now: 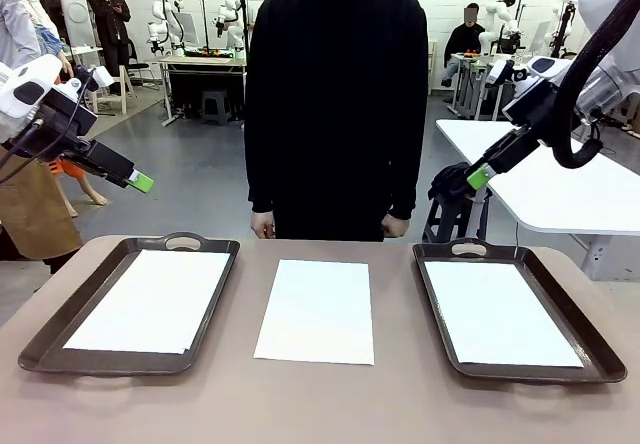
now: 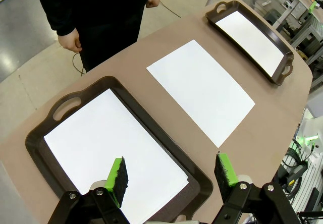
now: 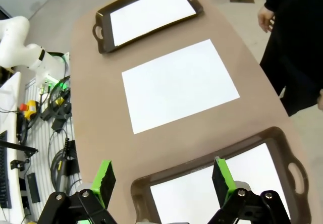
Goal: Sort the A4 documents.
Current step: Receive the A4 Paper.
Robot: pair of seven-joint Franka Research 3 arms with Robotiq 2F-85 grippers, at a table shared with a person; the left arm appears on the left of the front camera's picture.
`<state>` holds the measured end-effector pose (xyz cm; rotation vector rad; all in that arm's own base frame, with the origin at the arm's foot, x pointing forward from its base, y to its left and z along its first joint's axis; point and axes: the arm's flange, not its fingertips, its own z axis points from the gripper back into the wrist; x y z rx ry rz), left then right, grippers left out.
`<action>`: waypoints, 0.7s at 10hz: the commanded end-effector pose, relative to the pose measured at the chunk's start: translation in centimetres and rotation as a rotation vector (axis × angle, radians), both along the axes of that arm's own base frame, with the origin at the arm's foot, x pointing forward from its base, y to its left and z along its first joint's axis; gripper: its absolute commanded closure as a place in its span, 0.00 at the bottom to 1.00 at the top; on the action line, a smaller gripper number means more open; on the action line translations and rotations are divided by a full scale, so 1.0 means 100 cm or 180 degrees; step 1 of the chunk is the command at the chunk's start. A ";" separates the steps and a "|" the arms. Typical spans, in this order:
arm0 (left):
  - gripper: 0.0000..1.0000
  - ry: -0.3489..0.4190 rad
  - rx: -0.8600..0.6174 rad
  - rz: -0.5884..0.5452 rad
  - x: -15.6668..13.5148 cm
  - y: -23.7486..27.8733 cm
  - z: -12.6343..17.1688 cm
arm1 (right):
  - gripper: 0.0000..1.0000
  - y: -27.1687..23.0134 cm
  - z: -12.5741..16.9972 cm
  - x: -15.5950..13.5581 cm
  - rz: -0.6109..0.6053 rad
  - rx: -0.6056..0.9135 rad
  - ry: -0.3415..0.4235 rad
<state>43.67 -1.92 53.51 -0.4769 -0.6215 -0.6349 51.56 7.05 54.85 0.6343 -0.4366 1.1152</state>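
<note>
White A4 paper sheet point(image 1: 316, 310) lies mid-table between two dark brown trays point(image 1: 60, 349) — long axis toward the person; left gripper point(image 1: 140, 180) and right gripper point(image 1: 480, 176) hover wide open, empty, about equally distant.

Three white paper sheets point(image 1: 316, 310) point(image 1: 152, 299) point(image 1: 496, 312), two dark trays point(image 1: 60, 329) point(image 1: 590, 336), one person's two hands point(image 1: 263, 225) point(image 1: 395, 227), two grippers point(image 1: 140, 181) point(image 1: 480, 176).

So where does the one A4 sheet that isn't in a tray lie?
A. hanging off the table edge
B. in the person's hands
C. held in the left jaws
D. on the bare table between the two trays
D: the loose sheet lies flat on the table, between the left tray and the right tray.
</note>
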 end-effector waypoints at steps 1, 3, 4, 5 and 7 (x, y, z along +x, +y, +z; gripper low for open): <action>0.10 -0.0005 -0.0024 -0.0030 -0.001 0.001 0.001 | 0.00 0.000 -0.002 -0.009 -0.0088 -0.0046 -0.0006; 0.10 -0.0005 -0.0024 -0.0030 -0.001 0.001 0.001 | 0.00 -0.001 -0.003 -0.010 -0.0103 -0.0048 -0.0009; 0.10 -0.0005 -0.0024 -0.0030 -0.001 0.001 0.001 | 0.00 -0.001 -0.003 -0.010 -0.0071 -0.0026 -0.0020; 0.10 -0.0005 -0.0024 -0.0030 -0.001 0.001 0.001 | 0.00 -0.002 -0.001 -0.004 -0.0030 -0.0003 -0.0005; 0.10 -0.0005 -0.0024 -0.0030 -0.001 0.001 0.001 | 0.00 -0.002 -0.001 -0.004 -0.0030 -0.0003 -0.0005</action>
